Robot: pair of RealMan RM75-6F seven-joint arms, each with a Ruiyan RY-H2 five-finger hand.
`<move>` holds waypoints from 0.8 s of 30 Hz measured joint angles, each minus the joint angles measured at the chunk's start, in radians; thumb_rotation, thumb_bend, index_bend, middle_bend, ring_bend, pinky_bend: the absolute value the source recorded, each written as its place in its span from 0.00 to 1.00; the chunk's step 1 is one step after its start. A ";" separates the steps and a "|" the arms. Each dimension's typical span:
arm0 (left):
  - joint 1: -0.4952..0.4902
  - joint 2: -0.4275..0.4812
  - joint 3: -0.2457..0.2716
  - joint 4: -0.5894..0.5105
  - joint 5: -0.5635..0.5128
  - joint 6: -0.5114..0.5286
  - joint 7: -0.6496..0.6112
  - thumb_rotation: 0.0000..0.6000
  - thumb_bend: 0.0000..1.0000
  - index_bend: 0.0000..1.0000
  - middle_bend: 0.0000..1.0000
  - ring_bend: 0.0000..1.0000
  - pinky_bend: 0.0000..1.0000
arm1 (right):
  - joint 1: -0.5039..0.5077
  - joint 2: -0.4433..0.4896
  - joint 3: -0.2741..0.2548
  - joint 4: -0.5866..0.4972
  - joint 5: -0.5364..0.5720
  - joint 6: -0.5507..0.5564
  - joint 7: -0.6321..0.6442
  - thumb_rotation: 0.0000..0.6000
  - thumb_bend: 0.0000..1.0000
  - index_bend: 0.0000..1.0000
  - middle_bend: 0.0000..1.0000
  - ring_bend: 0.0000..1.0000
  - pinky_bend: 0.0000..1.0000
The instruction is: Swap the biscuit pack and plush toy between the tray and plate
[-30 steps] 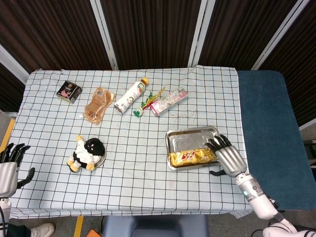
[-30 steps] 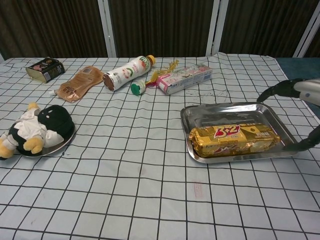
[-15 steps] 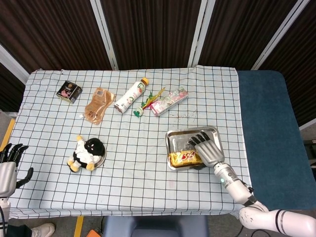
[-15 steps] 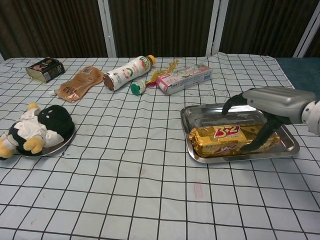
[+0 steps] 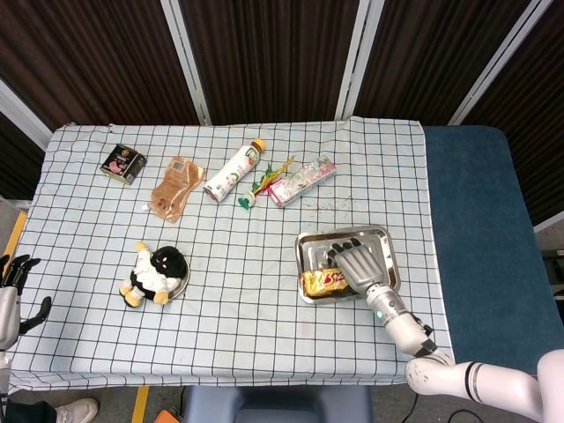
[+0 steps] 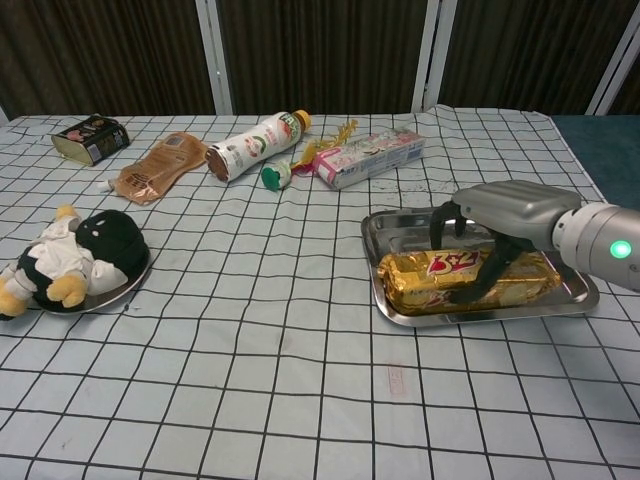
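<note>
Chest view: right hand (image 6: 500,215) fingers (image 6: 470,285) curled over pack (image 6: 466,279) in tray (image 6: 400,232), grip unclear; foil could slip.

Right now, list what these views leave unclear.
- Grip: the right hand arches over the biscuit pack; neither view shows whether it is gripped.
- Left hand: cut off by the head view's left edge, absent from the chest view.
- Plate: mostly hidden under the plush toy.
</note>
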 measured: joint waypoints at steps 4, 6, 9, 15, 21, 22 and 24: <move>0.001 0.004 0.000 -0.002 -0.002 -0.002 -0.007 1.00 0.37 0.19 0.13 0.06 0.16 | 0.002 -0.027 -0.002 0.032 -0.016 0.042 0.006 1.00 0.17 0.84 0.65 0.76 0.57; 0.001 0.005 0.000 -0.004 -0.001 -0.004 -0.010 1.00 0.37 0.20 0.13 0.06 0.16 | 0.000 -0.041 -0.002 0.048 -0.040 0.071 0.018 1.00 0.20 0.90 0.70 0.81 0.62; 0.000 0.006 0.002 -0.005 -0.001 -0.008 -0.011 1.00 0.37 0.20 0.13 0.06 0.16 | -0.002 -0.067 0.001 0.075 -0.096 0.120 0.057 1.00 0.21 0.93 0.73 0.84 0.65; -0.003 0.011 0.004 -0.011 -0.001 -0.016 -0.010 1.00 0.37 0.20 0.14 0.06 0.16 | 0.031 -0.135 0.036 0.157 -0.193 0.167 0.163 1.00 0.21 0.93 0.73 0.84 0.67; -0.004 0.015 0.001 -0.012 -0.001 -0.015 -0.020 1.00 0.37 0.20 0.14 0.06 0.16 | 0.129 -0.230 0.096 0.292 -0.212 0.135 0.216 1.00 0.21 0.93 0.73 0.84 0.67; -0.004 0.015 0.001 -0.011 0.000 -0.014 -0.022 1.00 0.37 0.20 0.14 0.06 0.16 | 0.152 -0.252 0.106 0.328 -0.214 0.121 0.231 1.00 0.21 0.93 0.73 0.84 0.67; -0.003 0.015 0.003 -0.010 0.005 -0.012 -0.026 1.00 0.37 0.20 0.14 0.06 0.16 | 0.187 -0.289 0.119 0.387 -0.217 0.097 0.255 1.00 0.21 0.93 0.73 0.84 0.67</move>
